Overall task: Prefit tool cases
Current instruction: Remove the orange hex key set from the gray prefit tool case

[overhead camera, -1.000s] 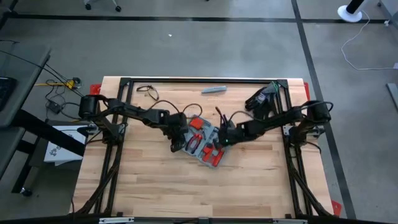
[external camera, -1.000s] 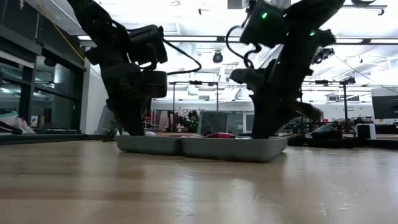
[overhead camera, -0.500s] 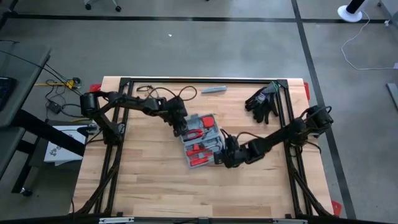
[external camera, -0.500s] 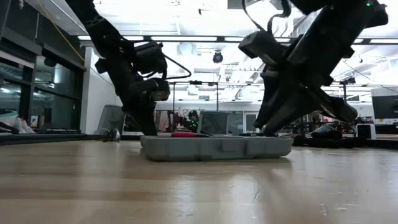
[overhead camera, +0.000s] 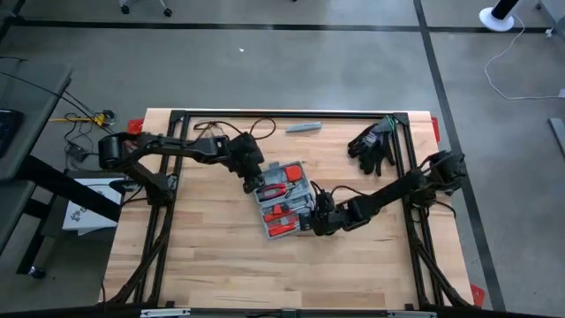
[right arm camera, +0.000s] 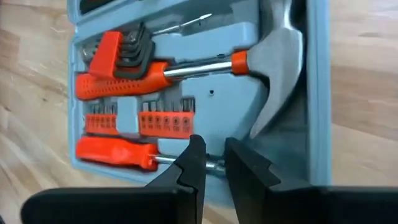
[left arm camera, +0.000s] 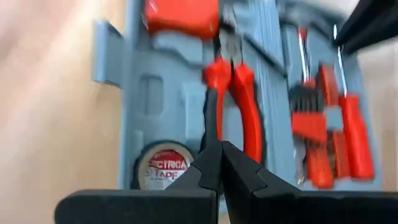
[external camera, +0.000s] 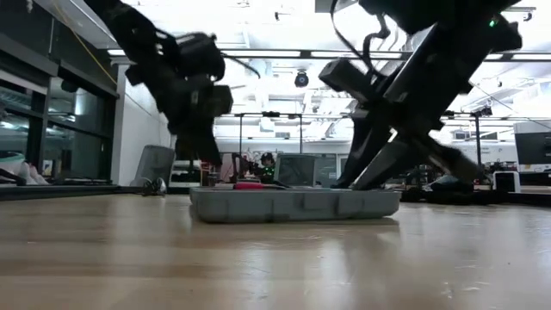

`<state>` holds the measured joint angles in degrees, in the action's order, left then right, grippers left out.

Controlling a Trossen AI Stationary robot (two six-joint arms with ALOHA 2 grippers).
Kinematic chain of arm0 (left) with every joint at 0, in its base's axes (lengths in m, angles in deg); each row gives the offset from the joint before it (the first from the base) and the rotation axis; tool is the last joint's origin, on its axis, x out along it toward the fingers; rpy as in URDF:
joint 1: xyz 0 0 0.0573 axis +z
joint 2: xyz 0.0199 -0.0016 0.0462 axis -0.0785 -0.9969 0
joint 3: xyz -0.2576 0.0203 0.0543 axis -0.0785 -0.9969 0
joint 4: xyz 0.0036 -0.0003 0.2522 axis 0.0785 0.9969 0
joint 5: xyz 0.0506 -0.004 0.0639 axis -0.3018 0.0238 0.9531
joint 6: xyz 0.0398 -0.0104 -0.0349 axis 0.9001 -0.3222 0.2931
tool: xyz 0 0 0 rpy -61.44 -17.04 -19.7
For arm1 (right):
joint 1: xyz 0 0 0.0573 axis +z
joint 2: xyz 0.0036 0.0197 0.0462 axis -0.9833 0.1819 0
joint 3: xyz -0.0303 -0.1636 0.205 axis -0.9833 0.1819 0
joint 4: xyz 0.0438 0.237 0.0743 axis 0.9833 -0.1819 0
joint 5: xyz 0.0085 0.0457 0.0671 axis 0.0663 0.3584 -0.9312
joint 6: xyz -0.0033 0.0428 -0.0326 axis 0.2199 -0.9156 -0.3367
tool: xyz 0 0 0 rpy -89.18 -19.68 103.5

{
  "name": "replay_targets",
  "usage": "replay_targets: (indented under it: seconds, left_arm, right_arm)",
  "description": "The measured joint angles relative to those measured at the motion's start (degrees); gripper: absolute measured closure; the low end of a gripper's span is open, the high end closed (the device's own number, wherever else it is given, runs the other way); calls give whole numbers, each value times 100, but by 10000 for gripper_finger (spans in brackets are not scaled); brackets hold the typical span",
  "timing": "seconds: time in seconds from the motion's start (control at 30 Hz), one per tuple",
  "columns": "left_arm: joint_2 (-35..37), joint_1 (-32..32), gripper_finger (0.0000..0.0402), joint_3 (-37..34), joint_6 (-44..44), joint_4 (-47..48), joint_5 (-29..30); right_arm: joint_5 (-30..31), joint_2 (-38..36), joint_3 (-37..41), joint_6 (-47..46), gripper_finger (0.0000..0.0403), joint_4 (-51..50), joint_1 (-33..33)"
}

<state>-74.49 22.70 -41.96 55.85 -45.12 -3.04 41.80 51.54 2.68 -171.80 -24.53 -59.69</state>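
The grey-blue rectangular plastic hinged tool case (overhead camera: 284,200) lies opened flat on the light wooden bench (overhead camera: 203,265), near its middle and slightly toward the far edge, turned at an angle to the bench edges. Both arms meet at it. The left gripper (overhead camera: 256,185) hangs over the case's far-left corner with its two fingers pressed together and nothing between them. The right gripper (overhead camera: 311,221) sits at the case's near-right edge; its fingers stand a narrow gap apart, and whether they pinch anything cannot be told.

The high view shows only red patches inside the case. The left wrist view fills that in: red-handled pliers (left arm camera: 233,93) lying in a moulded recess, a roll of tape (left arm camera: 163,169) beside them, red-handled screwdrivers (left arm camera: 348,134) in the other half, and the small latch tab (left arm camera: 104,53) on the case's outer edge. The closed left fingers (left arm camera: 217,168) point at the pliers from just above. The right wrist view shows the other half: a hammer with a red grip and steel head (right arm camera: 186,67), a row of red bit holders (right arm camera: 165,121), and the right fingers (right arm camera: 193,165) over a red-handled screwdriver (right arm camera: 115,152) near the case's rim.

The low view shows the case (external camera: 294,204) resting level on the bench, with both arms reaching down behind it.

Near the far right corner lie black gloves (overhead camera: 372,146), well apart from the case, and a small slim grey bar (overhead camera: 303,128) lies by the far edge.
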Motion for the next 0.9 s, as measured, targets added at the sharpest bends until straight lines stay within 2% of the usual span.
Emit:
replay_targets:
  seconds: [0.13, 0.27, 0.47, 0.67, 0.77, 0.9]
  left_arm:
    - [308, -121, 399, 11, -177, 66, 30]
    - [457, -308, 399, 11, -179, 299, -20]
    - [568, -740, 399, 11, -173, 623, -44]
    - [614, -1198, 399, 15, -170, 581, -21]
    - [598, -1473, 399, 15, -79, 492, 299]
    - [596, -1882, 398, 17, 262, 284, 1179]
  right_arm:
    - [-99, 343, -20, -33, 346, 838, 32]
    - [87, 572, -12, -16, 346, 1621, 63]
    - [556, 588, 2, -57, 346, 1723, 57]
    - [640, 588, 2, -5, 346, 1985, 77]
    - [725, 586, 2, 27, 346, 2105, 90]
    - [747, 586, 2, 146, 346, 2184, 83]
